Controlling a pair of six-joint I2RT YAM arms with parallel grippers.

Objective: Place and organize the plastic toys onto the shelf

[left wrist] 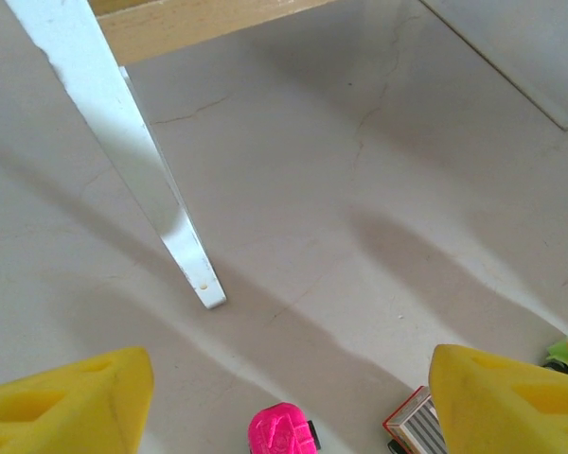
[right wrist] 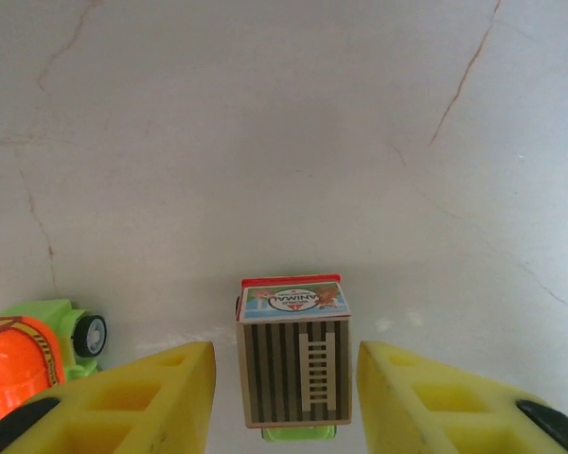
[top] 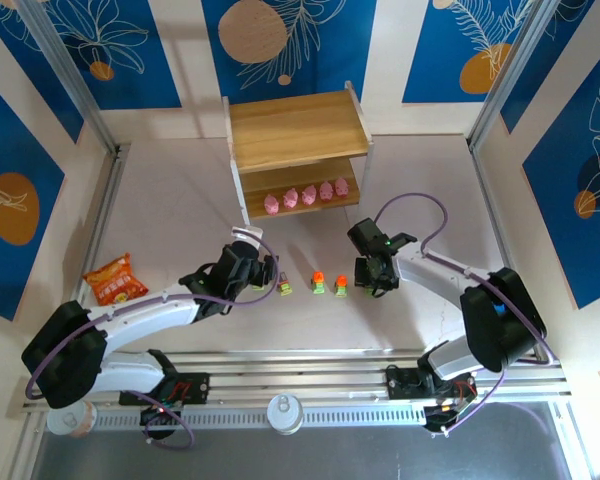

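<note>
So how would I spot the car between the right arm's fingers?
In front of the wooden shelf, small cars stand in a row. The rightmost car, between yellow fingers, has a grey-striped top with a ladder, unlike its orange-topped neighbour.

Pink figurines (top: 308,194), orange-topped green cars (top: 319,284), dark-striped car (right wrist: 294,364)

Reaching left arm (top: 150,315) forward and inward, elbow low. Pointing left gripper (top: 263,274) (left wrist: 293,388) obliquely forward and down, its yellow fingers (left wrist: 66,407) standing wide apart. Folding right arm (top: 440,275) at the elbow, forearm running inward. Aiming right gripper (top: 370,278) (right wrist: 284,388) down, its yellow fingers (right wrist: 435,397) parted more narrowly.
</note>
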